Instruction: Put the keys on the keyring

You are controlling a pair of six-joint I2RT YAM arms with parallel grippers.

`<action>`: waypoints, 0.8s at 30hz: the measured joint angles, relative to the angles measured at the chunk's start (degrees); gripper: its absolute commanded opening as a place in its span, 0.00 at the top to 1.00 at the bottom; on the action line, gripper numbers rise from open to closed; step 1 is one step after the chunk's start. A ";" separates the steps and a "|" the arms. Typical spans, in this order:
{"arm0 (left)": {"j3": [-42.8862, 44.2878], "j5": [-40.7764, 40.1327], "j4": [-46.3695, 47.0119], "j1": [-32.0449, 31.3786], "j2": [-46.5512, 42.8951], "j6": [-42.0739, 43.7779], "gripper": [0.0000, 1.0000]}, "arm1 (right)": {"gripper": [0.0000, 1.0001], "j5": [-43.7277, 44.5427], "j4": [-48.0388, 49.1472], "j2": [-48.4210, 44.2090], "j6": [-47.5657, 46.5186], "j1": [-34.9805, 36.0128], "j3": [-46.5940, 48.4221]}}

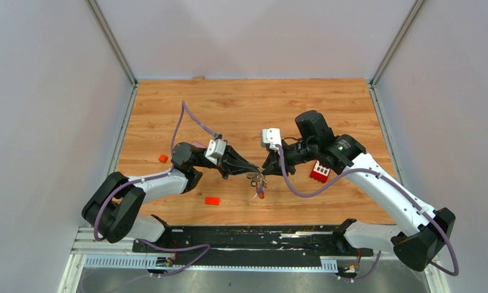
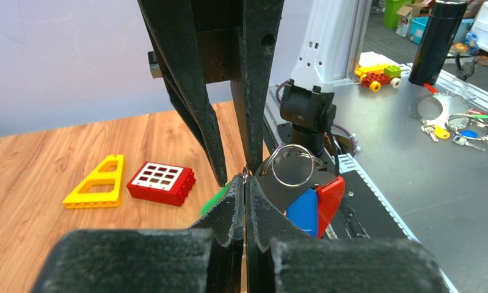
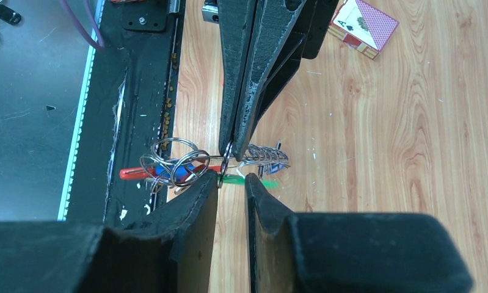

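**Left claw has the keyring pinched, right claw is parted right next to it**

From the overhead camera, the two arms meet nose to nose over the middle of the wooden tabletop [image 1: 241,110]. The keyring [image 1: 259,187] dangles as a small clump just below where the tips meet, and that's about all the view gives (the bunch is too small there to sort out).

The wrist cams fill in the rest. The left wrist view shows the left claw [image 2: 245,181] clenched, pads pressed flat together with a thin wire ring caught at the very tip. A blue tag [image 2: 301,213] and the red strap [image 2: 330,195] hang just to its right under a bigger ring.

The right wrist view shows the same pinch from the other side, plus several overlapping rings and a grey coiled strip that the left cam hides.

The right claw [image 3: 231,183] has its pads standing apart. A green tag [image 3: 256,181] crosses the gap, and nothing looks squeezed.

Other things on the tabletop:
- **Overhead only:** a small orange block [image 1: 163,158] and a red block [image 1: 212,200], both well away from the claws.
- **Overhead and left cam:** a red studded brick [image 1: 319,173] sits near the right arm, and the left cam shows a yellow triangular piece [image 2: 98,182] just beside it.
- **Overhead and right cam:** a box of playing cards [image 3: 364,27].
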 measured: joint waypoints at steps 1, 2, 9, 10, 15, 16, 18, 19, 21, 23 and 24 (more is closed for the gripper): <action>0.00 -0.20 0.00 -0.02 0.00 -0.04 1.00 | 0.78 0.00 0.04 0.11 0.09 0.00 -0.15; 0.00 -0.39 0.00 -0.02 0.00 -0.04 1.00 | 0.78 0.00 0.07 0.26 0.13 0.00 -0.17; -0.02 -1.46 0.02 -0.02 0.00 -0.46 1.00 | 0.83 0.00 1.07 1.01 1.03 0.00 -0.52; -0.04 -1.62 0.02 -0.02 0.00 -0.46 1.00 | 0.84 0.00 1.22 1.03 1.18 0.00 -0.52; -0.48 -2.29 0.09 0.00 0.07 -0.46 1.00 | 0.94 0.02 1.20 1.03 1.66 0.00 -0.59; -0.52 -2.36 0.09 0.00 0.09 -0.46 1.00 | 0.96 0.00 1.18 1.03 1.86 0.00 -0.59; -0.59 -2.40 0.11 0.00 0.20 -0.48 1.00 | 1.00 0.09 1.20 1.03 2.03 0.00 -0.61; -0.61 -2.47 0.17 0.00 0.24 -0.48 1.00 | 1.00 0.09 1.20 1.03 2.05 0.00 -0.68; -0.63 -2.49 0.20 0.00 0.35 -0.48 1.00 | 1.00 0.13 1.25 1.03 2.08 0.00 -0.83; -0.66 -2.51 0.22 0.00 0.55 -0.48 1.00 | 1.00 0.33 1.22 1.01 2.05 0.00 -0.92; -0.66 -2.54 0.22 0.00 0.59 -0.48 1.00 | 1.00 0.57 1.22 1.01 2.05 0.00 -0.92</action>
